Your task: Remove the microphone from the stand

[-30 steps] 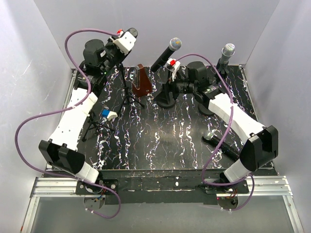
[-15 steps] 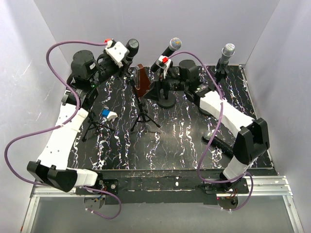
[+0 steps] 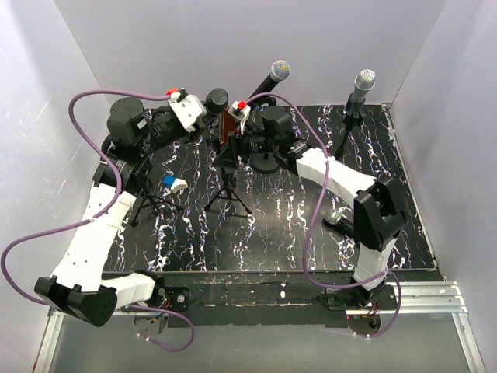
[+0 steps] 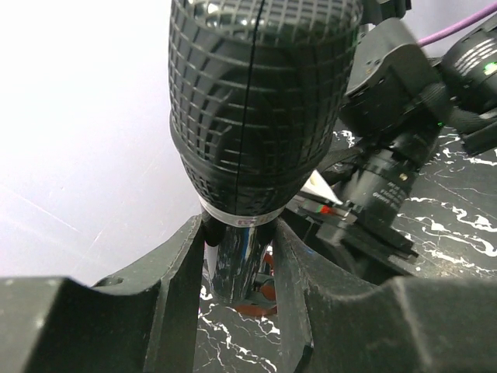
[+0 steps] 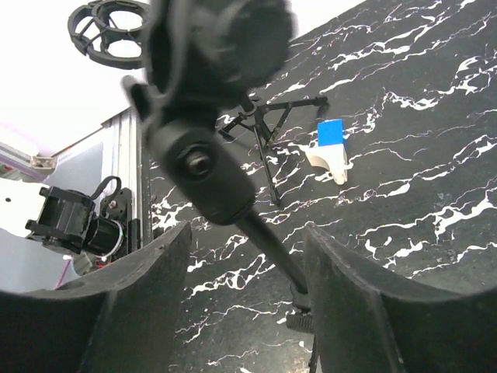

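Note:
A black microphone (image 3: 216,99) sits at the top of a thin black tripod stand (image 3: 226,189) at the middle left of the table. My left gripper (image 3: 202,107) is shut on its handle just below the head. In the left wrist view the grille head (image 4: 256,93) fills the frame, and the glossy handle (image 4: 233,268) sits between the fingers of my left gripper (image 4: 238,233). My right gripper (image 3: 234,128) is open beside the stand's top. In the right wrist view my right gripper (image 5: 247,241) straddles the stand's clip (image 5: 206,175) and pole (image 5: 272,249) without touching them.
A brown wedge-shaped object (image 3: 227,124) stands behind the stand. A silver-headed microphone (image 3: 276,74) is on a round-base stand (image 3: 268,163), and another (image 3: 363,81) stands at the back right. A loose microphone (image 3: 340,221) lies at right. A small tripod stands beside a blue-and-white piece (image 3: 172,183).
My left gripper has carried the microphone and its stand toward me and to the right. My right gripper has moved left, from the round-base stand to the tripod stand's top.

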### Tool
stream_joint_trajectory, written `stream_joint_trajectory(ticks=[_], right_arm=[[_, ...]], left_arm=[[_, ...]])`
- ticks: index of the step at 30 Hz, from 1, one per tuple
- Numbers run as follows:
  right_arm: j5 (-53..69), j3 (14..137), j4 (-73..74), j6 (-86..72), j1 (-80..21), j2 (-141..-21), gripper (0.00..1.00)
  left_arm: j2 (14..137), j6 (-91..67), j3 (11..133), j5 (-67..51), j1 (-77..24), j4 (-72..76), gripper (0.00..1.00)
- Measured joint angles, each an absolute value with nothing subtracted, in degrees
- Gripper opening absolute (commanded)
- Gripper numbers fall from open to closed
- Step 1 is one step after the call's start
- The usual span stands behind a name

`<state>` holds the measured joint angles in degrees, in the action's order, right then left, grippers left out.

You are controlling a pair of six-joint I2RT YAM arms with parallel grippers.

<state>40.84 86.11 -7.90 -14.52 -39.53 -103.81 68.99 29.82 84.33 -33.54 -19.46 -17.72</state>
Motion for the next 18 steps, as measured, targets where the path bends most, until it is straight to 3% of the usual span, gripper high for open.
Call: stream_joint_trajectory(ticks=[3, 6, 8, 18], right_arm=[[40.7, 86.5, -9.0, -15.2, -39.6, -105.6, 0.41], [41.4, 86.5, -9.2, -15.5, -39.6, -106.7, 0.12], [41.4, 86.5, -10.5, -12.6, -39.6, -106.8, 0.01], [44.0, 86.3, -12.6, -9.8, -40.9, -106.8, 0.01]], left_arm=[[68.1, 30.6, 83.4, -34.4, -19.5, -17.6, 0.0], [67.6, 31.6, 83.0, -35.2, -19.5, -17.8, 0.0], [67.5, 32.8, 83.0, -34.8, -19.4, -17.9, 0.0], [63.7, 44.6, 79.5, -39.8, -19.0, -18.9, 0.0]])
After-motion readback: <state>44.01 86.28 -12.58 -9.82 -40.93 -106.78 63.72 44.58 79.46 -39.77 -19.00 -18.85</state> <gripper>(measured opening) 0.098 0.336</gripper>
